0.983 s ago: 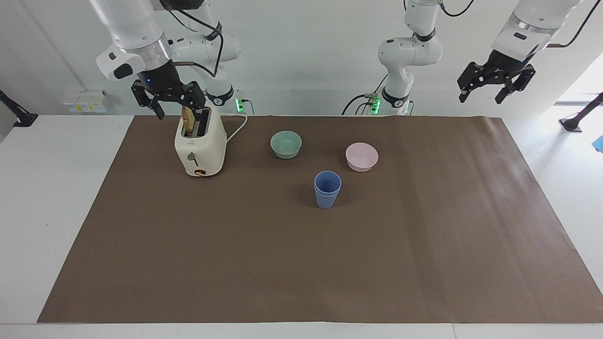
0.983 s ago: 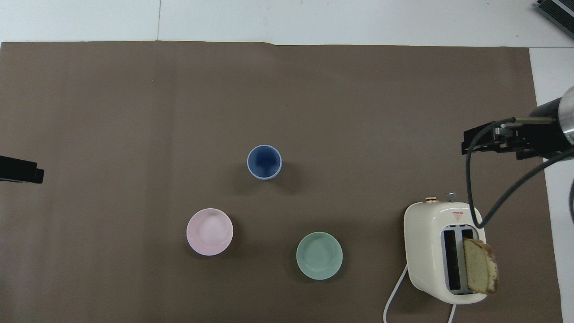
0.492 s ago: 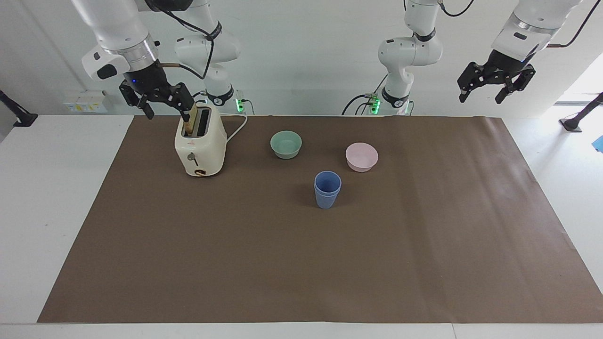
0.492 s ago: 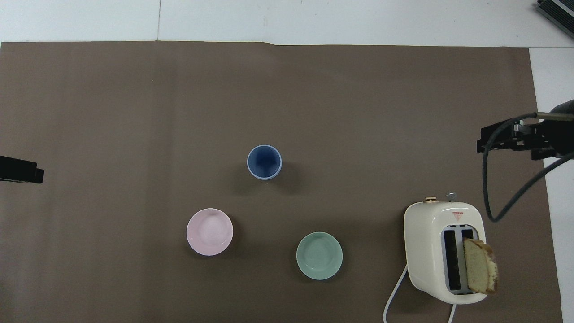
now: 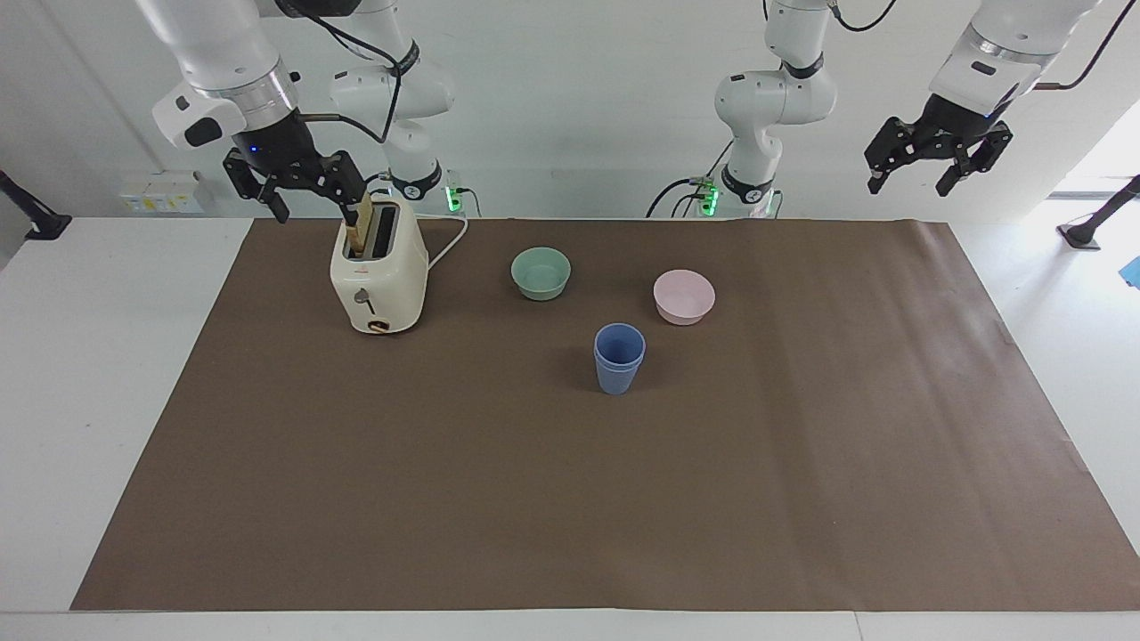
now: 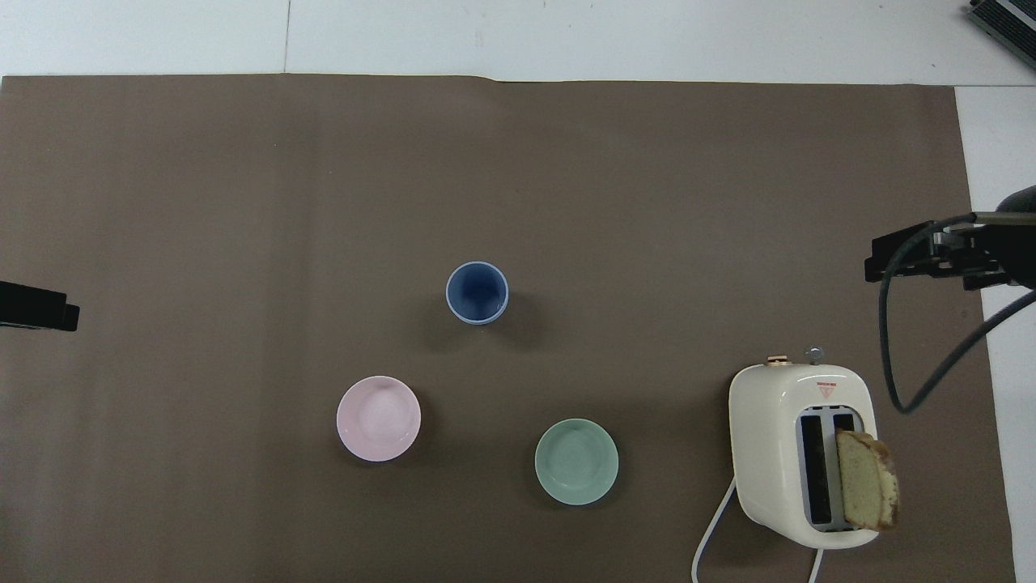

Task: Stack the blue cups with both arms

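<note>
- The cups [image 5: 618, 358] stand nested on the mat; stacking looks done.
- My left gripper [image 5: 937, 166] and right gripper [image 5: 303, 190]: fingers spread, holding nothing, raised clear.

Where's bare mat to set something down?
Bare: the whole stretch farther from the robots than the blue cups, and the mat end beyond the pink bowl. Crowded: the row nearer the robots, toaster, mint bowl, pink bowl, with only narrow gaps between.
</note>
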Robot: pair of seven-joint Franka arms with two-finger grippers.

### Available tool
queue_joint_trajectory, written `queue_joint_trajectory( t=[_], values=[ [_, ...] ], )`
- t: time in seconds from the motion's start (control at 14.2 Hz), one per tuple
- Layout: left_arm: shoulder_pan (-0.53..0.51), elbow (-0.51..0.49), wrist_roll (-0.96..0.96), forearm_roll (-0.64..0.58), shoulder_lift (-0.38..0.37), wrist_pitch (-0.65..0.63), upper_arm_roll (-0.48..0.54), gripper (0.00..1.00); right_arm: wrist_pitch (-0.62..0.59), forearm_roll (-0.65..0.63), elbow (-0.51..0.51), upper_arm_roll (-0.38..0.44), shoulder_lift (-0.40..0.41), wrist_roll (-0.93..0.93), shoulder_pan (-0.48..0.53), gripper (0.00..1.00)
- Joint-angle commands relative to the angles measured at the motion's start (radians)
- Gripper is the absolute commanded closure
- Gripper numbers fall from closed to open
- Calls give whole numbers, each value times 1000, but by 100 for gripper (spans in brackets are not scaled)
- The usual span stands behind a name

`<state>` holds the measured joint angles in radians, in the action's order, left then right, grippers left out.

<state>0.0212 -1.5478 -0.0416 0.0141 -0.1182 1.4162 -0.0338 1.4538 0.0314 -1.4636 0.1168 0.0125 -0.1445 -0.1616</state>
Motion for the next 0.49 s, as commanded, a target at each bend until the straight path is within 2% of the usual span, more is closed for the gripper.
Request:
queue_joint_trajectory(
  t=[0.0,0.42],
  values=[
    [-9,3,-6,4,-9,-14,-5,0,-9,-11,-4,-6,-11,31,14,0],
    [-9,3,-6,4,-9,-14,-5,0,-3,-8,-4,-6,-11,29,16,0]
  ],
)
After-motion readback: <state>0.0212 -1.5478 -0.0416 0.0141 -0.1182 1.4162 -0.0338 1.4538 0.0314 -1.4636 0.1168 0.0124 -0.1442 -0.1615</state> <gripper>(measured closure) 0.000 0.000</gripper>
